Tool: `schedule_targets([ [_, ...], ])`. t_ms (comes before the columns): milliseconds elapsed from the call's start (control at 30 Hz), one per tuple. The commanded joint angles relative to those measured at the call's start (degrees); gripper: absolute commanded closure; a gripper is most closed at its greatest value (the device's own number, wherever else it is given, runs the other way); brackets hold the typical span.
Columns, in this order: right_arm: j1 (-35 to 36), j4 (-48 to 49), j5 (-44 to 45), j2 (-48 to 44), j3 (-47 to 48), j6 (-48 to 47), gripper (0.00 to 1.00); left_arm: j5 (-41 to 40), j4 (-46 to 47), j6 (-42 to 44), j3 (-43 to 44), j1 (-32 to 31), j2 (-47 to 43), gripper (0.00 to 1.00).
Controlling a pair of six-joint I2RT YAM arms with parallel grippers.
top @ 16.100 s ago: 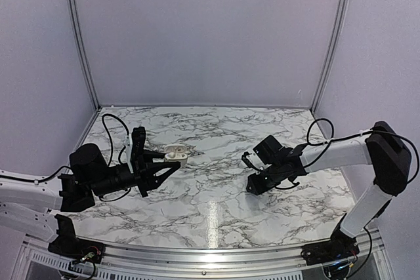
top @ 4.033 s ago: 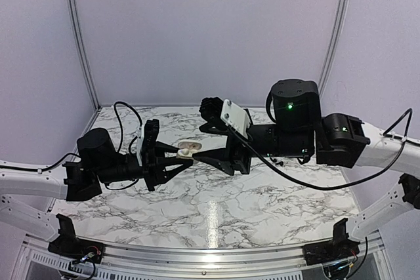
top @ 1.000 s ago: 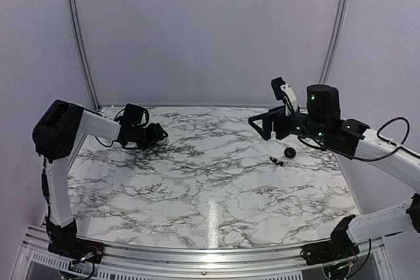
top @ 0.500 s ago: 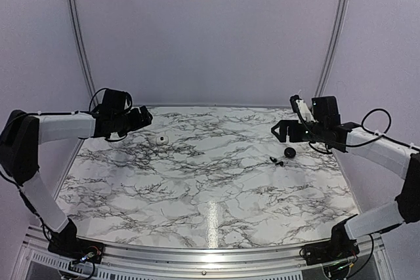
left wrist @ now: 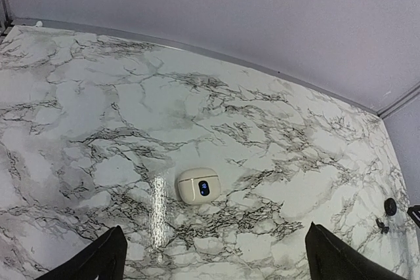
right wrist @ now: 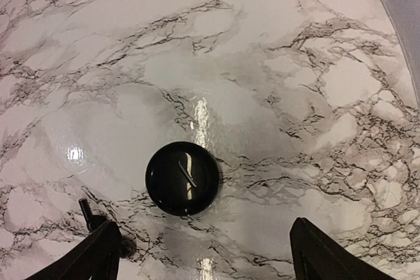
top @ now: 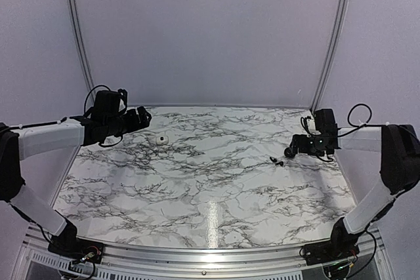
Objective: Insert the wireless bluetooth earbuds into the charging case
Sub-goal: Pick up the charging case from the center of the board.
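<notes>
The charging case [left wrist: 199,185] lies on the marble table with its lid down and a small blue light on its front; in the top view the case [top: 161,139] is a pale speck at the back left. My left gripper [top: 142,119] hovers to the left of it, open and empty, with the case ahead of its fingertips [left wrist: 105,260]. The earbuds [top: 276,160] are two dark specks at the right; one earbud [right wrist: 87,210] lies by my right gripper's left finger. My right gripper [right wrist: 205,260] is open and holds nothing.
A black round puck [right wrist: 182,178] lies just ahead of the right gripper's jaws, and this puck [top: 289,153] sits beside the earbuds in the top view. Grey walls with metal posts [top: 79,44] close in the table at the back and sides.
The left gripper let go of the case, opened wide and drew back to the left. The right arm swung right and came down low behind the puck.
</notes>
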Motion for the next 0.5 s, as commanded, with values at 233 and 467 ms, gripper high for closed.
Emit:
schedule_targets([
  [233,-0.4,2.56,-6.59,7.15,3.85,-0.88,0.23,0.9,2.52,0.83,-1.9,-0.18,-0.7,0.01],
  [467,-0.42,2.9,-7.06,9.98,5.36,-1.07,0.27,1.11,3.61,0.38,-2.01,-0.15,0.27,0.01],
])
